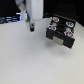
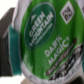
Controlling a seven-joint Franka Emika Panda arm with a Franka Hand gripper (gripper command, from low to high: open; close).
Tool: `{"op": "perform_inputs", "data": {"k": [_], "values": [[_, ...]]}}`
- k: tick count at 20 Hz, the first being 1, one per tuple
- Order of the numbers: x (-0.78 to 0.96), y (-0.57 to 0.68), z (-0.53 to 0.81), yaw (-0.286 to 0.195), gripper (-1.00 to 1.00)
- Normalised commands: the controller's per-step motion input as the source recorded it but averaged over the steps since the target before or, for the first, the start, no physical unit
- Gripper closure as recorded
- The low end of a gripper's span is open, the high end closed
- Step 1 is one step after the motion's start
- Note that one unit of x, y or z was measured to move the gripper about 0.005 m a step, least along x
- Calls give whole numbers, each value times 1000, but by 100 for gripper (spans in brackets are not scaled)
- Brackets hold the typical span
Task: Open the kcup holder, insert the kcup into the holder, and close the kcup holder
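- Exterior view: one arm, one gripper, one holder and one table are seen; about four reddish-white pods are counted in the open upper drawer.
- The holder is shown as a black box, well apart from the gripper toward the exterior view's right, resting on the table.
- In the wrist view, one kcup is seen filling the frame: a green round lid with white lettering and a white rim.
- The kcup is clamped at the gripper, held above the table.
- One finger is seen at the left edge; the kcup's body is cut off and blurred.
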Motion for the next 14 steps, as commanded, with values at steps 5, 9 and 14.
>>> {"op": "perform_inputs", "data": {"k": [5, 9, 14], "values": [[0, 730, 278, 3, 100], [0, 732, 203, 5, 100], [9, 734, 103, 8, 100]]}}
